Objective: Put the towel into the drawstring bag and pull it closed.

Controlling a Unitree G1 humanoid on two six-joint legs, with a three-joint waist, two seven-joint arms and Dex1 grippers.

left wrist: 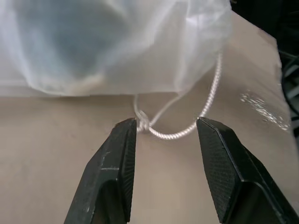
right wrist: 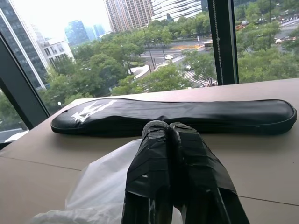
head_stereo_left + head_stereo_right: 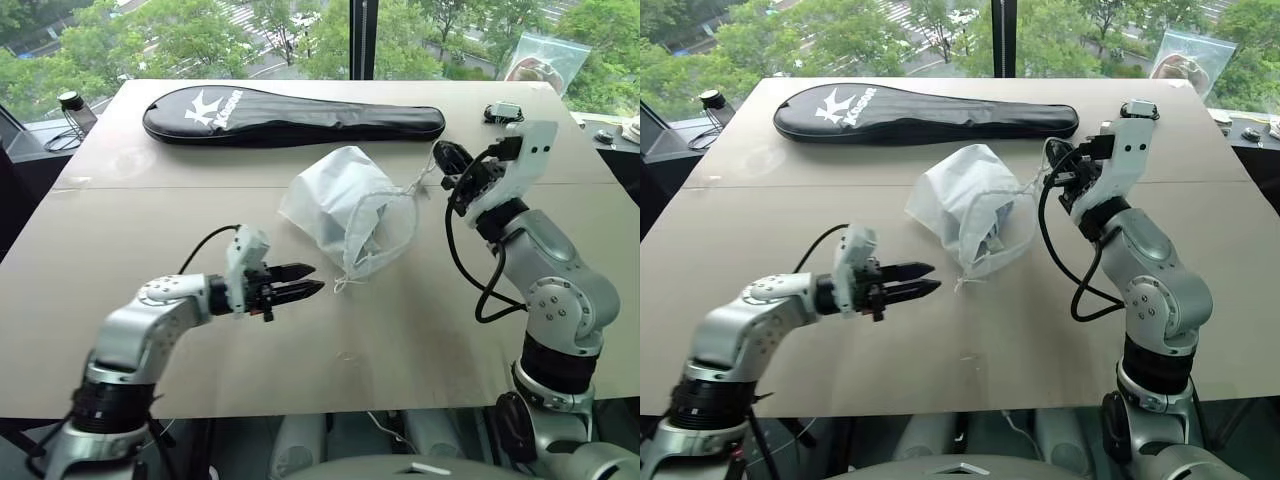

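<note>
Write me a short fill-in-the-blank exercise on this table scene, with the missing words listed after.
1. The drawstring bag lies on the table just in front of the long ____ racket cover.
2. The left hand has its fingers ____, with a knotted cord lying between them.
3. The right hand has its fingers ____.

Missing words: black; open; shut

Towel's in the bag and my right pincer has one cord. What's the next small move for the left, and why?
Probably ease the left pincer forward a touch and close on the knotted cord. Its fingers are open, with the cord loop lying on the table between their tips, just below the drawstring bag. The right pincer is shut at the cords on the bag's far side, so opposing pulls should cinch it.
</note>
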